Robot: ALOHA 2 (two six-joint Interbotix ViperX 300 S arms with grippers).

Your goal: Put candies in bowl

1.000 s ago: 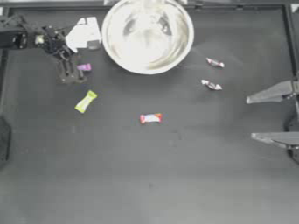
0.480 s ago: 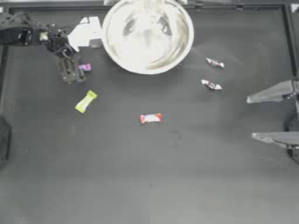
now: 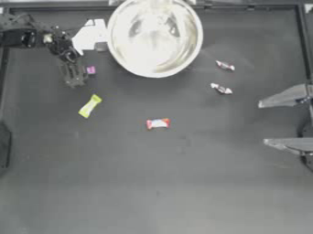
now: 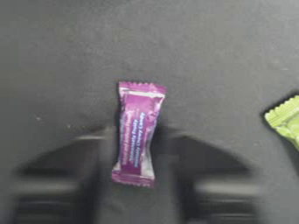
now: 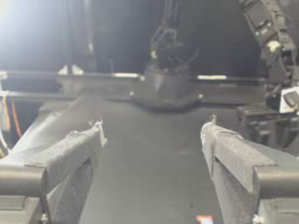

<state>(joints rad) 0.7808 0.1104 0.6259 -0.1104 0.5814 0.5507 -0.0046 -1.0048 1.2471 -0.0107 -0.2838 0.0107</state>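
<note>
The shiny metal bowl (image 3: 153, 36) stands at the back of the table. My left gripper (image 3: 74, 74) hovers just left of it, open. In the left wrist view the pink-purple candy (image 4: 137, 133) lies flat on the table with its near end between the blurred jaws of my left gripper (image 4: 140, 144). From above, this pink-purple candy (image 3: 91, 70) shows at the gripper's right side. A yellow-green candy (image 3: 89, 106) lies nearer the front, and a red-and-white candy (image 3: 158, 123) lies mid-table. Two tiny whitish-red candies (image 3: 225, 66) (image 3: 220, 88) lie right of the bowl. My right gripper (image 3: 286, 121) waits open at the right edge.
A white part is mounted on the left arm, beside the bowl. The table's raised border (image 3: 245, 5) runs along the back. The yellow-green candy (image 4: 286, 120) also shows at the edge of the left wrist view.
My left gripper has shifted slightly beside the pink-purple candy and is blurred with motion. The candies and the right arm have not moved.
</note>
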